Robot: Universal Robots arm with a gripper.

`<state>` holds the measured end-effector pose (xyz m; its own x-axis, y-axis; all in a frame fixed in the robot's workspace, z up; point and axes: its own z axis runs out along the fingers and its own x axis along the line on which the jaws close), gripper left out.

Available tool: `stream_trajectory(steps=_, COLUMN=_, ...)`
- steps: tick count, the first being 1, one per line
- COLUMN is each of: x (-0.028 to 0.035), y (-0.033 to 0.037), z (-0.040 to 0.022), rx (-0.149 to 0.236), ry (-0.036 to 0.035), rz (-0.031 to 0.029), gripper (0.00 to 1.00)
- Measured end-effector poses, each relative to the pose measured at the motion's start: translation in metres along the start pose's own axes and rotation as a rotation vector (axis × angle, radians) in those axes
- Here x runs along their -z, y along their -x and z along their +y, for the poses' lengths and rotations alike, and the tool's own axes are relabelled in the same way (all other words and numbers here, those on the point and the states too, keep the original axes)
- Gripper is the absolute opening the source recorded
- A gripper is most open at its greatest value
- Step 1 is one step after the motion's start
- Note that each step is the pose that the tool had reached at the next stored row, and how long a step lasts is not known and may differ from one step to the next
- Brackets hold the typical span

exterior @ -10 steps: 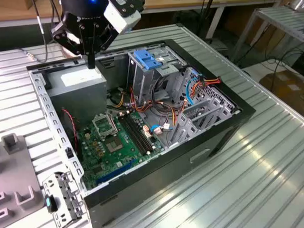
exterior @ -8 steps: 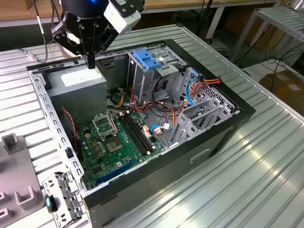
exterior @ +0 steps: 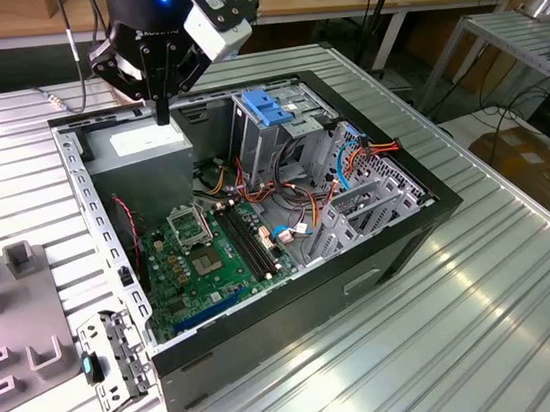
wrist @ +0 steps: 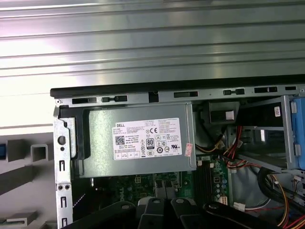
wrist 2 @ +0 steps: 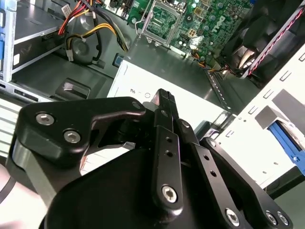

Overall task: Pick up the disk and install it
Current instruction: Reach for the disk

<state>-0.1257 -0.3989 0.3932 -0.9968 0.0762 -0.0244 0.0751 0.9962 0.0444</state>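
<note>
In the exterior view, an open computer case (exterior: 350, 285) lies on a ribbed table (exterior: 478, 325). Inside it, the power supply (exterior: 151, 161) sits at ten o'clock, the motherboard (exterior: 205, 263) at seven, and a blue latch (exterior: 267, 107) at twelve.

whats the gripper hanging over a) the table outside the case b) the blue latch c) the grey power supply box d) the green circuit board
c, in the exterior view the gripper hangs directly above the grey power supply box in a corner of the case.
</note>
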Motion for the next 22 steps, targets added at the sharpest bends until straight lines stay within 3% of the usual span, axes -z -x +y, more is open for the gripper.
stream_trajectory(steps=9, x=-0.0002, y=-0.007, z=-0.0005, rx=0.0, ry=-0.0001, rz=0.0009, gripper=0.11)
stream_trajectory(steps=22, x=-0.0005, y=-0.0232, z=-0.0018, rx=0.0, ry=-0.0003, rz=0.0023, gripper=0.11)
